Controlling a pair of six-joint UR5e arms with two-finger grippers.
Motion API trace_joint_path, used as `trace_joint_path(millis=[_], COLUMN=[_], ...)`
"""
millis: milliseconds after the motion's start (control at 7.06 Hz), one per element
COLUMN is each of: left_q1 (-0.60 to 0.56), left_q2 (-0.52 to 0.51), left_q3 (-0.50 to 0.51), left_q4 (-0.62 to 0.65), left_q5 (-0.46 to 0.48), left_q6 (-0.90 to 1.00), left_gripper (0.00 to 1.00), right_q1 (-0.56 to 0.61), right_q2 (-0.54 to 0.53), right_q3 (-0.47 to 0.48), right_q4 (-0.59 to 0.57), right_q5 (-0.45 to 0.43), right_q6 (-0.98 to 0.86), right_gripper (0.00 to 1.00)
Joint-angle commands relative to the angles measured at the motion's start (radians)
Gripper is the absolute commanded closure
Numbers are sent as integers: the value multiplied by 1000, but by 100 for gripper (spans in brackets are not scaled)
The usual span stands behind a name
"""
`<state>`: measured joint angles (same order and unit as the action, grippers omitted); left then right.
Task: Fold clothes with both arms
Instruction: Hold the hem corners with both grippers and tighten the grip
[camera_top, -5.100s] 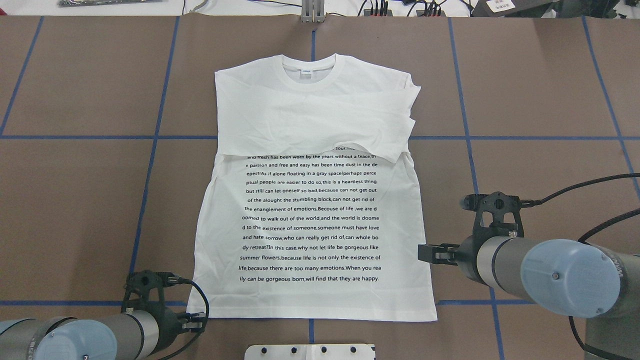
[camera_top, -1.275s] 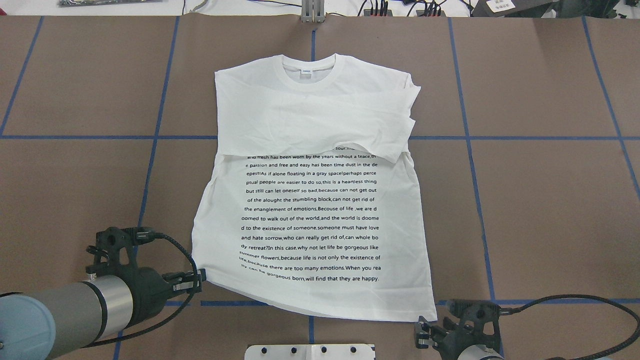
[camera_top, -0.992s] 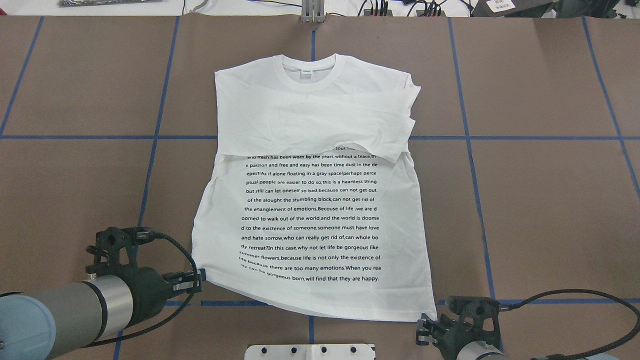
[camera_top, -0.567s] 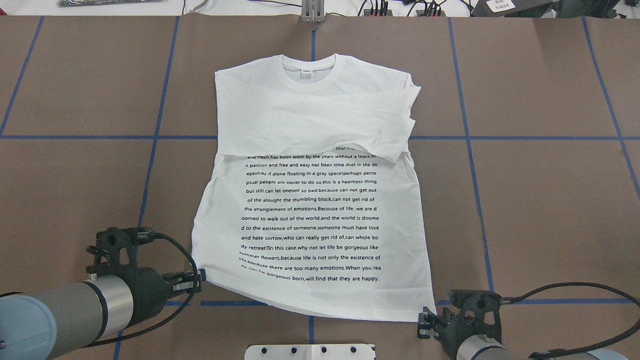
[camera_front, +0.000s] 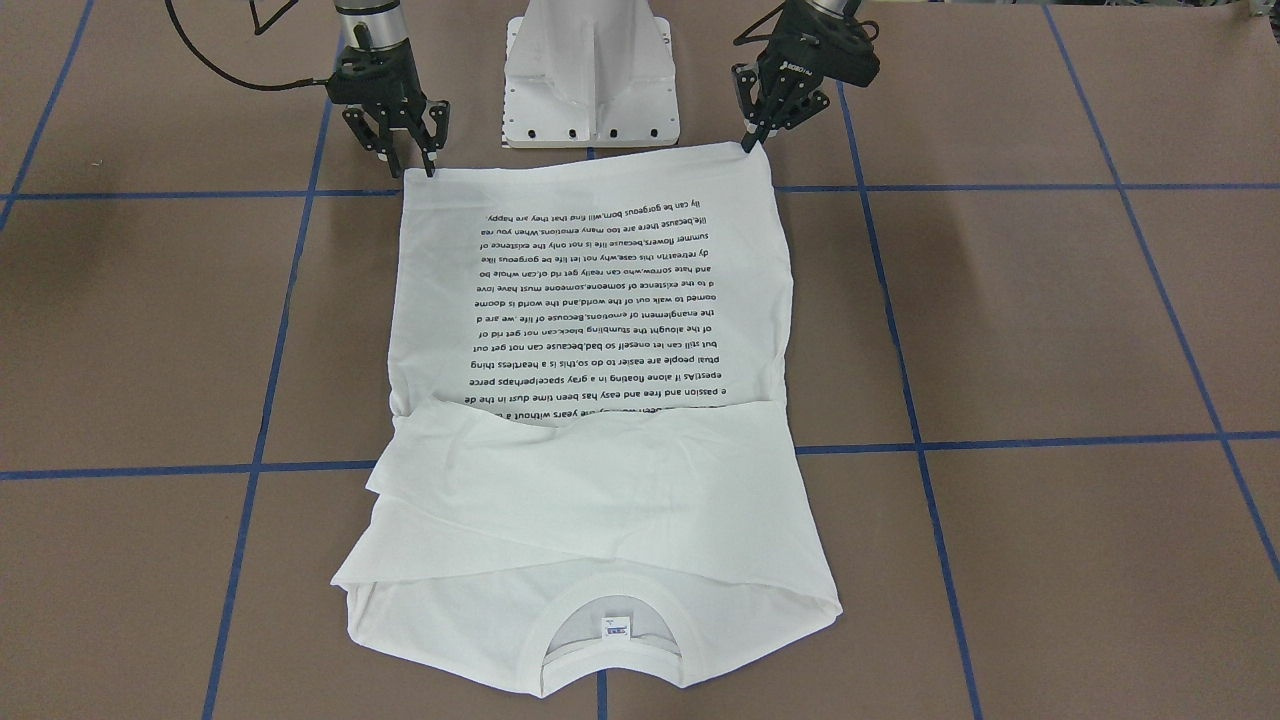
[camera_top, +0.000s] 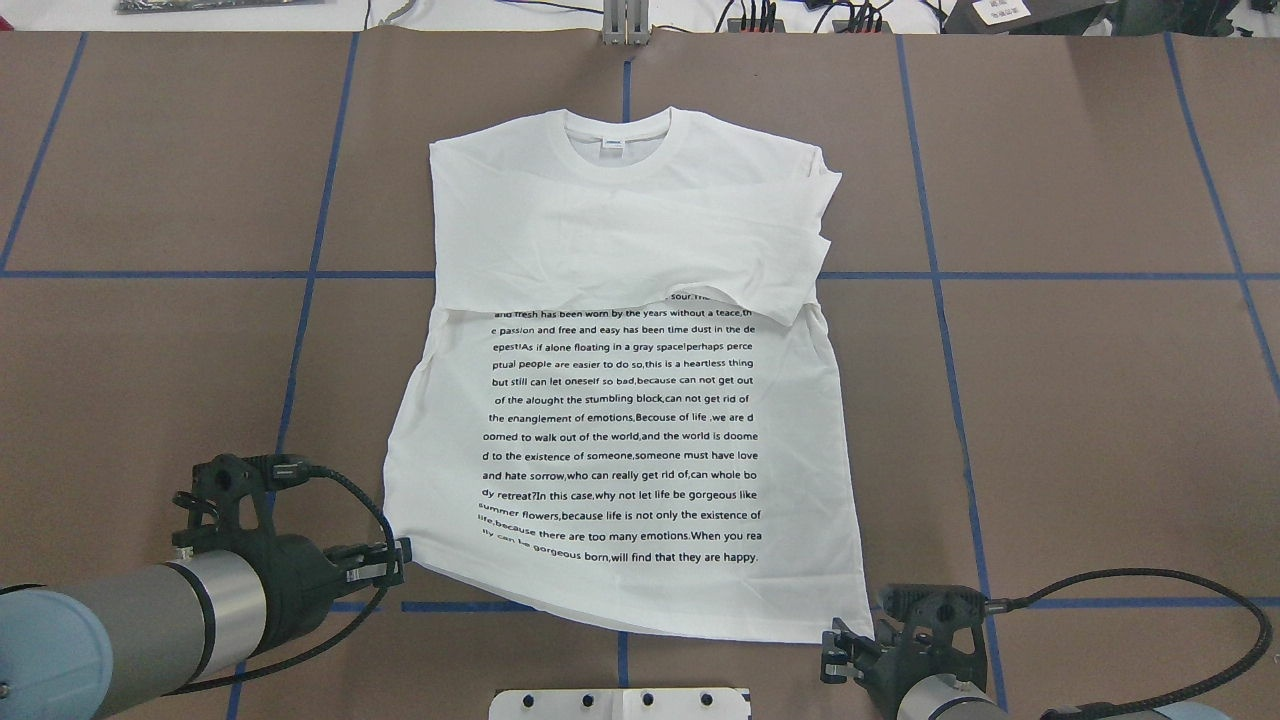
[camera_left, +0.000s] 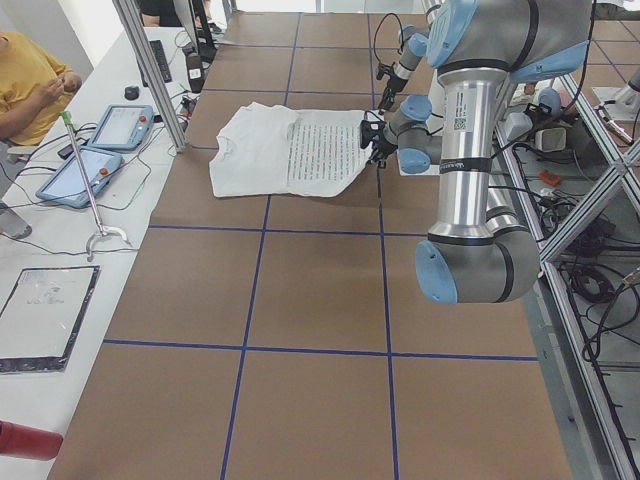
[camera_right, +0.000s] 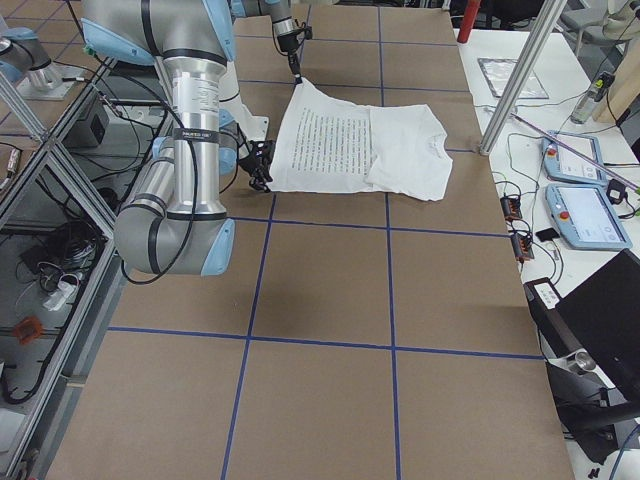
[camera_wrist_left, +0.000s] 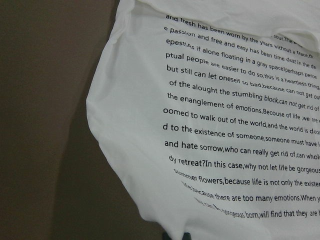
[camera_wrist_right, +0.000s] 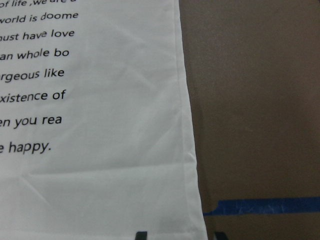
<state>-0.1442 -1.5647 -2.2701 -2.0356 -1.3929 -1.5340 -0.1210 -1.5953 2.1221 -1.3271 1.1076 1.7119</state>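
Spread flat on the brown surface (camera_top: 1100, 400): a white long-sleeved T-shirt (camera_top: 620, 450), centre of the overhead frame, collar (camera_top: 615, 130) toward the top, sleeves (camera_top: 640, 250) already crossed over the chest, printed lines facing up.

Pinching the lower-left hem corner with the left hand (camera_top: 400, 565), pads pressed together on the cloth, corner raised a little, last lines of print bowed. Straddling the lower-right hem corner with the right hand (camera_front: 413, 160), fingers (camera_wrist_right: 141, 236) spread, one on each side of the edge in the wrist view, not yet closed on anything.

Step in hand, by the look of it: securing both hem corners for a bottom-to-collar fold. Close the right hand only with both hem layers between the pads. Catch the corner itself, not the side edge further up. Then raise both corners to matching height, keep the hem taut between them, and carry it toward the top of the frame at one pace, avoiding a skewed fold or dragged sleeves.

Against the frame five seconds back: left hand moved up from the bottom edge, now holding a lifted corner, flat before; right hand gone from mid-right of the frame to the lower-right corner. Over the last second: right hand nudged slightly leftward toward the cloth, left hand unchanged.
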Motion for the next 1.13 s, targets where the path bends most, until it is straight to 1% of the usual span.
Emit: trace_joint_path(millis=[0, 142, 283, 425, 850, 992], left_q1=[0, 0, 0, 0, 0, 0], left_q2=[0, 0, 0, 0, -2, -3], left_q3=[0, 0, 0, 0, 0, -2], left_q4=[0, 0, 0, 0, 0, 0], left_q5=[0, -2, 0, -2, -2, -5], left_q6=[0, 0, 0, 0, 0, 0], left_gripper=[100, 100, 100, 100, 100, 100], right_q1=[3, 3, 6, 10, 32, 53], right_q2=[15, 18, 17, 17, 21, 31], right_q3=[-4, -4, -2, -1, 10, 34], right_q4=[-20, -26, -32, -65, -84, -96], right_q5=[0, 0, 1, 2, 8, 14], right_q6=[0, 0, 0, 0, -3, -3], right_gripper=[50, 60, 87, 100, 100, 100])
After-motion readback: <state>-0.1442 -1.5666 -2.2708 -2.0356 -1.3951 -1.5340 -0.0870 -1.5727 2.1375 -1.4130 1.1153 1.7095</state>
